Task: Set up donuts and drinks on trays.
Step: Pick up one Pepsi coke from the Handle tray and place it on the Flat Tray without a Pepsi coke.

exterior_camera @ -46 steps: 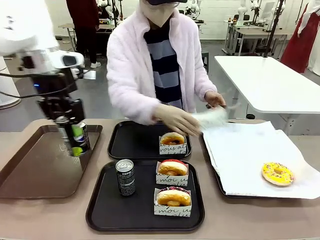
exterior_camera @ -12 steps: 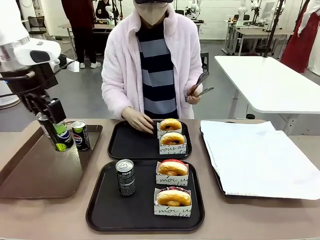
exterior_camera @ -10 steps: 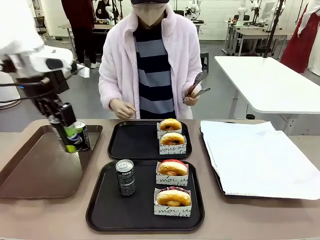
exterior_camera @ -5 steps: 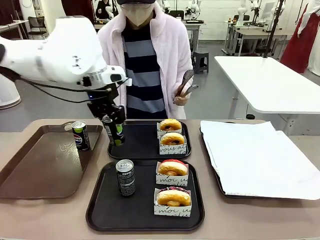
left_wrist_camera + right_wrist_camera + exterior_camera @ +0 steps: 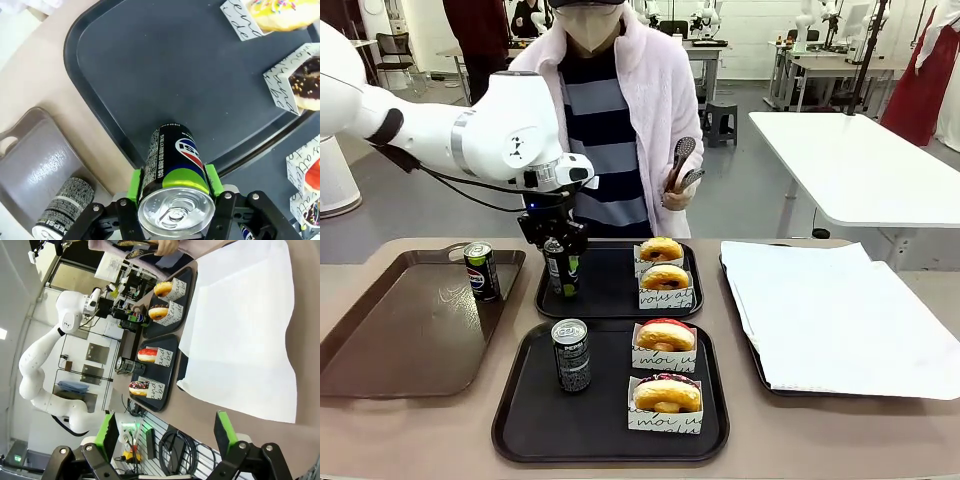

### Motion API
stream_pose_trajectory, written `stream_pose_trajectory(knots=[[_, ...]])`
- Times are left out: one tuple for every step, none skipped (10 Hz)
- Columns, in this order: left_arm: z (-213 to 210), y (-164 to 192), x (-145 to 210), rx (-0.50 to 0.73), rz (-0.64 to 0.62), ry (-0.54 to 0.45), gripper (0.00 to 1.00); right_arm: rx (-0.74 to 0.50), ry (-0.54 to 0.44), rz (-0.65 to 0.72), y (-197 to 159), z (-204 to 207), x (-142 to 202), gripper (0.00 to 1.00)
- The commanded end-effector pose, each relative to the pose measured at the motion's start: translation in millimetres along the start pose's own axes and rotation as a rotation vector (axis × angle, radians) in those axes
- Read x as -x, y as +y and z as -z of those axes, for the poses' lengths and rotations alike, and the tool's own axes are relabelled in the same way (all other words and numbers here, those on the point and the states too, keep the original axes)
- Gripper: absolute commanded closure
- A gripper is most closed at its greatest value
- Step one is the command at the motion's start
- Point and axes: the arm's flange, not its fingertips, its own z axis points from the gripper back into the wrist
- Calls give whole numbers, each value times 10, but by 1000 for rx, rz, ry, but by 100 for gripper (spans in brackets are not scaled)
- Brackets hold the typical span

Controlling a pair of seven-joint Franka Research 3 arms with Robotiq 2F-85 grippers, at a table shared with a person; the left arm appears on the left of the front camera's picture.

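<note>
My left gripper [image 5: 561, 262] is shut on a dark drink can with green marks [image 5: 561, 270], upright over the left part of the far black tray [image 5: 610, 300]; whether it touches the tray I cannot tell. The left wrist view shows the same can [image 5: 172, 165] between the green pads [image 5: 134, 184]. Two sleeved donuts [image 5: 661, 249] [image 5: 665, 277] sit on that tray. The near black tray [image 5: 530, 420] holds a Pepsi can [image 5: 571, 355] and two donuts [image 5: 665, 335] [image 5: 666, 393]. My right gripper [image 5: 165, 435] is open, holding nothing.
A brown tray [image 5: 390, 330] at the left holds another Pepsi can [image 5: 480, 270]. A tray lined with white paper [image 5: 840, 320] lies at the right. The person stands at the far edge holding tongs [image 5: 682, 165] up.
My left arm has carried the green-marked can rightward from above the brown tray to the far black tray. The person's hand has left that tray and the tongs have come closer to the body.
</note>
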Motion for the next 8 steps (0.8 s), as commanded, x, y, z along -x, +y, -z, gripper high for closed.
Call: stream_pose_trajectory(knots=[[-76,-19,-66,-63,-19,1,42,-13,-10,-10,-4,14,11,0],[-40,15,-78,-73,-15,7,42,-13,-10,-10,-4,14,11,0],[2,28,-68,-89,-2,9,42,-13,-10,-10,-4,14,11,0],[22,47,-34,-89,-2,9,42,-13,-10,-10,-4,14,11,0],[41,62,-53,-95,4,15,42,-13,-10,-10,-4,14,11,0],[48,70,-45,-94,6,17,42,-13,-10,-10,-4,14,11,0],[55,80,-28,-88,9,22,42,-13,-10,-10,-4,14,11,0],[59,83,-32,-83,12,28,0,-13,-10,-10,-4,14,11,0]])
